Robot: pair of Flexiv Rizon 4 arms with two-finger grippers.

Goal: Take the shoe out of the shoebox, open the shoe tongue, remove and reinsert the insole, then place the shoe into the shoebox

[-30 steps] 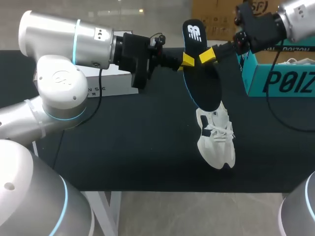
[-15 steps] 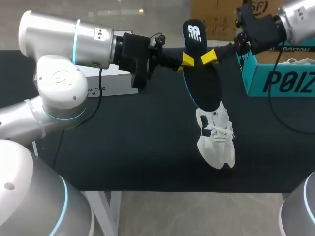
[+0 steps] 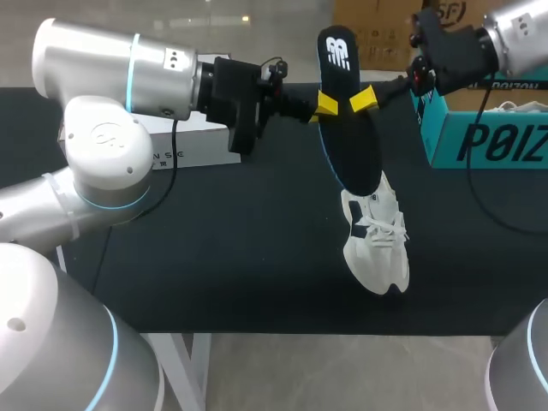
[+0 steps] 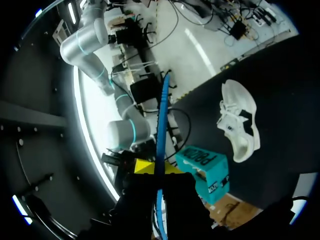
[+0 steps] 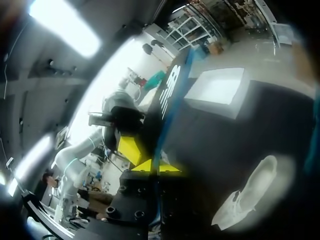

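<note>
A dark insole (image 3: 348, 128) with a blue edge and a white logo hangs upright in the air above the table's back. My left gripper (image 3: 328, 105) is shut on its left edge. My right gripper (image 3: 360, 99) is shut on its right edge, opposite the left. In the left wrist view the insole (image 4: 161, 135) runs edge-on out from between the fingers of my left gripper (image 4: 159, 172). In the right wrist view the insole (image 5: 167, 100) stands between the yellow tips of my right gripper (image 5: 156, 167). The white shoe (image 3: 377, 240) lies on the black table under the insole, held by nothing.
The teal shoebox (image 3: 484, 137) stands at the back right, behind my right arm. A white box lid (image 3: 193, 141) lies at the back left under my left arm. The table's front edge (image 3: 342, 330) runs just before the shoe's toe.
My right gripper's fingers have come together onto the insole's right edge. The insole's top has shifted slightly. My left arm and the shoe have kept still.
</note>
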